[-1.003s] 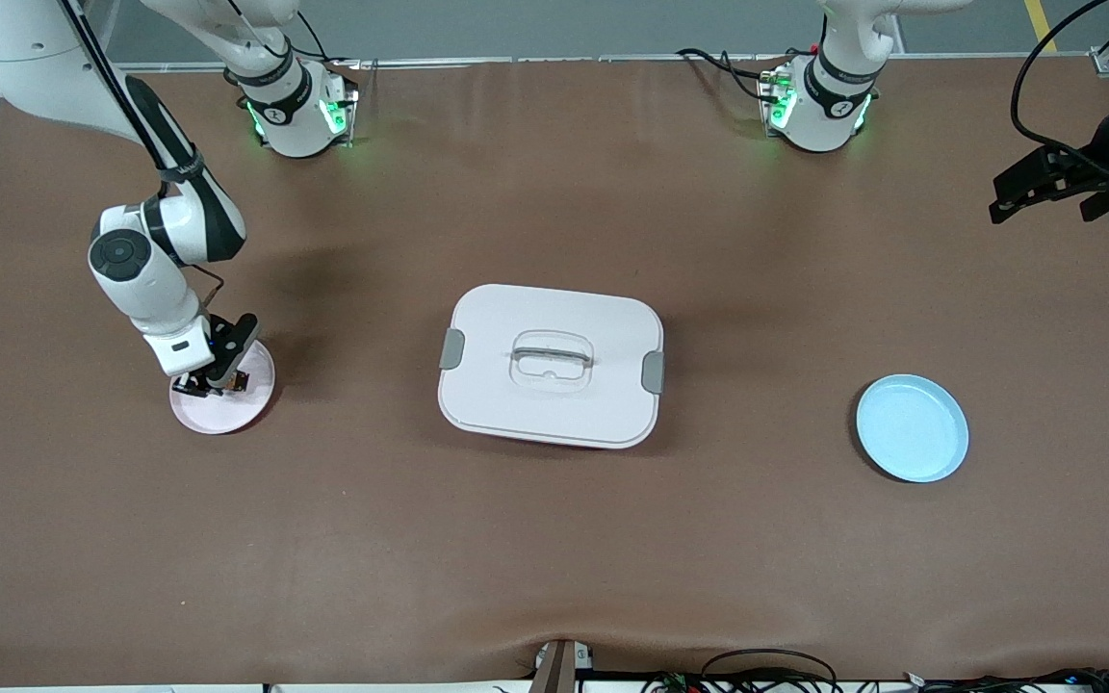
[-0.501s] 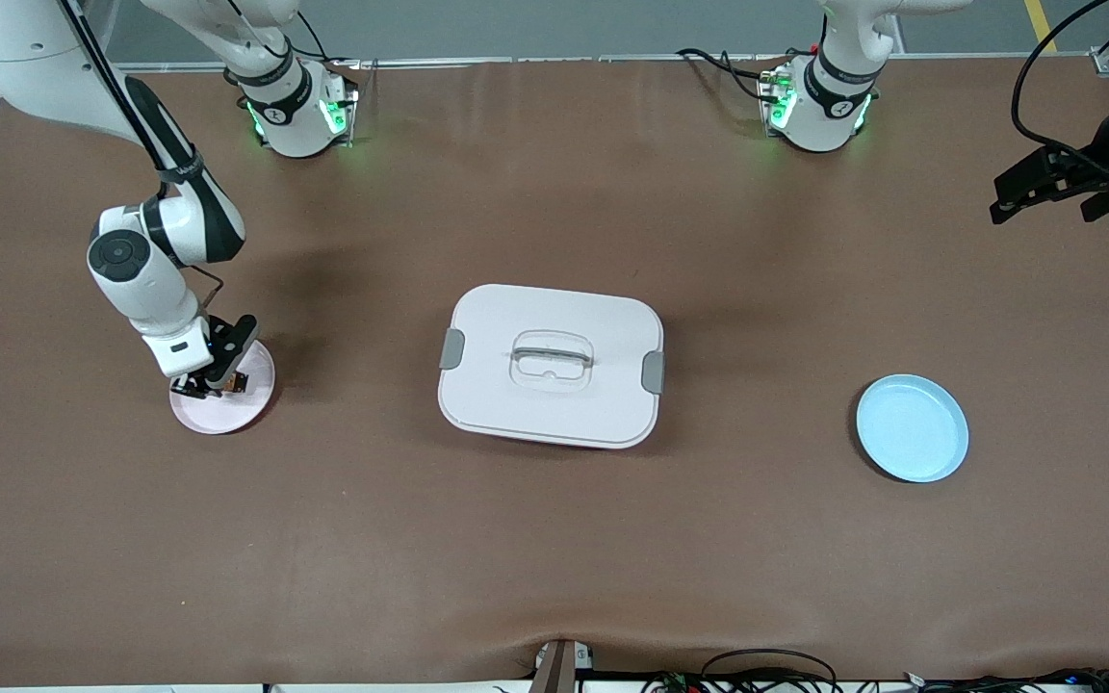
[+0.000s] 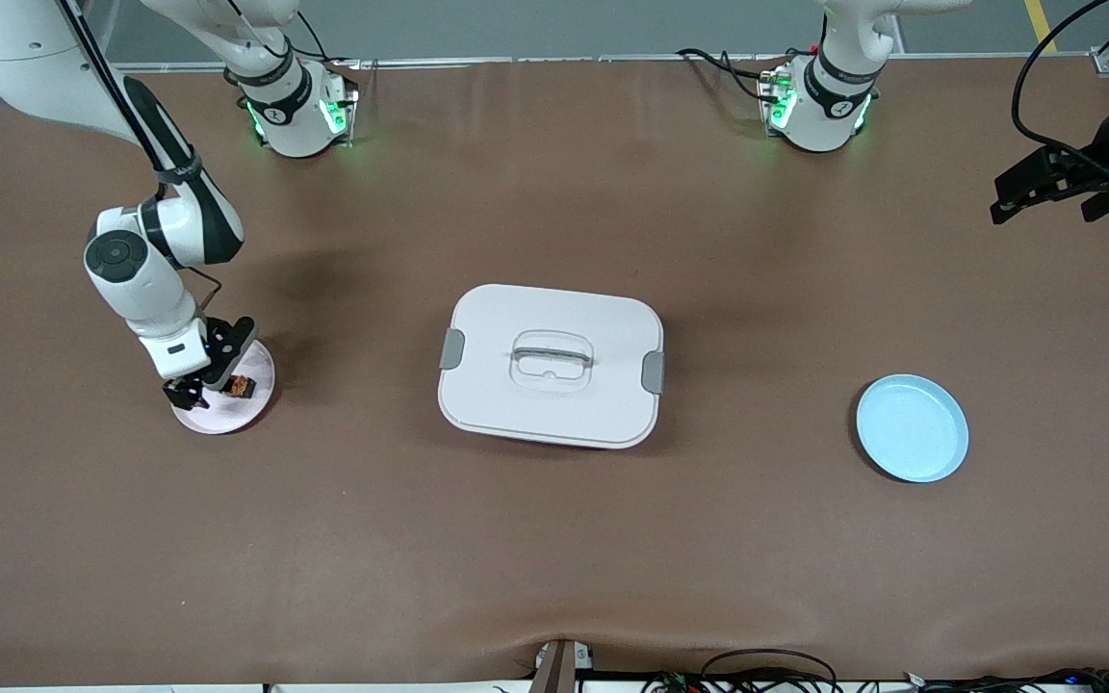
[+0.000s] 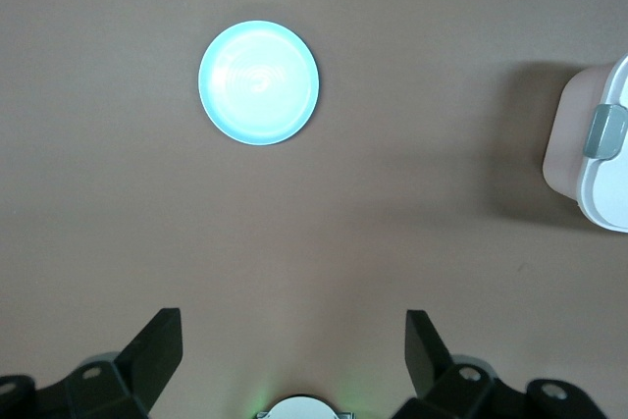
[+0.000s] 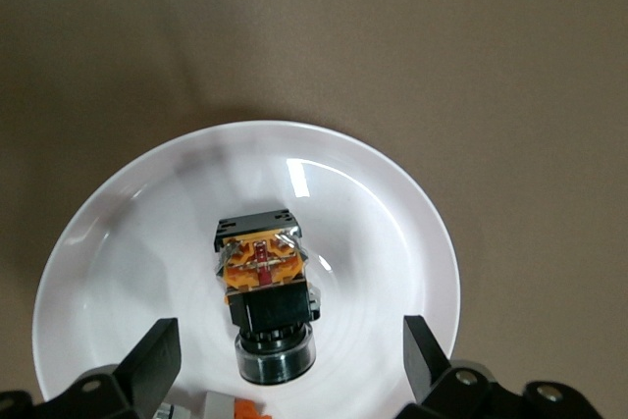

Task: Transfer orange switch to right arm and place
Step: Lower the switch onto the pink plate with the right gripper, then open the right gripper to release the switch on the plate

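The orange switch point(image 3: 243, 386), a small black block with orange markings and a grey ring at one end, lies on its side on a pale pink plate point(image 3: 227, 416) toward the right arm's end of the table. My right gripper point(image 3: 198, 389) is open just over the plate. In the right wrist view the switch point(image 5: 263, 282) lies free on the plate point(image 5: 392, 223), with the gripper point(image 5: 290, 360) open wide over its ring end. My left gripper point(image 3: 1021, 188) is open and empty, high over the left arm's end of the table; it waits.
A small white-grey part with an orange patch point(image 5: 221, 407) lies on the same plate beside the switch. A white lidded box point(image 3: 551, 366) sits mid-table. A light blue plate point(image 3: 911, 428) lies toward the left arm's end, also in the left wrist view point(image 4: 259, 82).
My right gripper has drawn back a little from the middle of the pink plate, and the switch now shows free on it. The left arm has not moved.
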Action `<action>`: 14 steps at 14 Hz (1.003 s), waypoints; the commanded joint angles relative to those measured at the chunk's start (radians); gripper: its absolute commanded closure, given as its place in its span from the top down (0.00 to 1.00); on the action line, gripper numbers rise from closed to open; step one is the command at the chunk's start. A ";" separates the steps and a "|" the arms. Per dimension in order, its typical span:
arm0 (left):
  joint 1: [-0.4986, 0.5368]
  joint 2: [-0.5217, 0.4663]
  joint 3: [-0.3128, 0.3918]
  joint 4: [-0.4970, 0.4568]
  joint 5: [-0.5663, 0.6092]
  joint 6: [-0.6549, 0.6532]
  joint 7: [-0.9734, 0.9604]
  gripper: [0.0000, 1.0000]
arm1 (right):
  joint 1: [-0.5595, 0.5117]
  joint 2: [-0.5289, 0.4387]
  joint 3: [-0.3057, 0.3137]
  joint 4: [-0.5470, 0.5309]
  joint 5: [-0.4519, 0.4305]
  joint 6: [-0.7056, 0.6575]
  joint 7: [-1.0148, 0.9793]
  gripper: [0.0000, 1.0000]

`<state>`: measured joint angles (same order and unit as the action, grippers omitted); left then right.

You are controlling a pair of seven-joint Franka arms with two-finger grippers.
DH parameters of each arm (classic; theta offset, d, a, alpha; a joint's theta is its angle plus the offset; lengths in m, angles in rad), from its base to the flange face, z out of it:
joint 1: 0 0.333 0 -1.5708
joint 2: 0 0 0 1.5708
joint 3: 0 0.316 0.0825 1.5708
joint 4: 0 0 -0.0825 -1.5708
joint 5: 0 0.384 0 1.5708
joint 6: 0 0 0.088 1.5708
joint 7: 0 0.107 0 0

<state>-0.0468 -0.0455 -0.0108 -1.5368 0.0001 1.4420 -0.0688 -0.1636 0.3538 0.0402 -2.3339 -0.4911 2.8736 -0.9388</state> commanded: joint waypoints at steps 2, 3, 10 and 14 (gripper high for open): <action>0.005 -0.016 0.000 -0.005 -0.009 0.006 0.017 1.00 | -0.016 -0.022 0.009 0.007 -0.023 -0.007 0.031 1.00; 0.005 -0.014 0.000 -0.005 -0.008 0.006 0.017 1.00 | -0.016 -0.038 0.010 0.007 -0.023 -0.022 0.081 1.00; 0.005 -0.016 0.000 0.000 -0.009 0.005 0.017 1.00 | -0.005 -0.128 0.027 0.007 -0.009 -0.200 0.575 1.00; 0.005 -0.019 0.000 -0.002 -0.011 -0.005 0.017 1.00 | 0.018 -0.151 0.027 0.010 0.175 -0.200 0.831 1.00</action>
<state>-0.0468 -0.0462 -0.0107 -1.5333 0.0001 1.4424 -0.0688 -0.1596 0.2345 0.0604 -2.3135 -0.4023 2.6865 -0.2349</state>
